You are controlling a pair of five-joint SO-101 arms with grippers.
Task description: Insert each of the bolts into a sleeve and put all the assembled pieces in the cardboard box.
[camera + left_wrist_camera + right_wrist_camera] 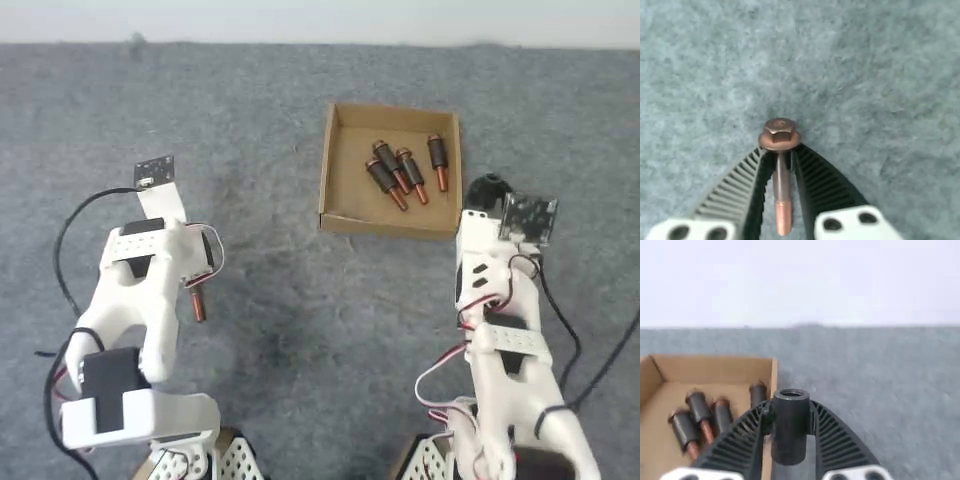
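L gripper (781, 155) is closing on the bolt (782, 192). Both ribbed fingers (735, 192) are pressing on the shank just behind the hex head. The head is sitting at the fingertips, and the copper-coloured threaded end is pointing back toward the wrist. In the high view the bolt (198, 303) is sticking out from under the L arm, over the grey carpet (280, 300), well apart from the cardboard box (330, 170).

R gripper (790, 412) is clamping the black sleeve (790, 432) between its fingers (837, 440). The sleeve's open bore end is projecting past the fingertips. In the high view the sleeve (487, 190) is sitting just beside the box's right wall, outside it.

The box is lying open at the far centre of the table. Four assembled pcs (388, 185) are lying inside on the box floor, roughly side by side. Each is showing a black sleeve w/ copper bolt ends protruding.
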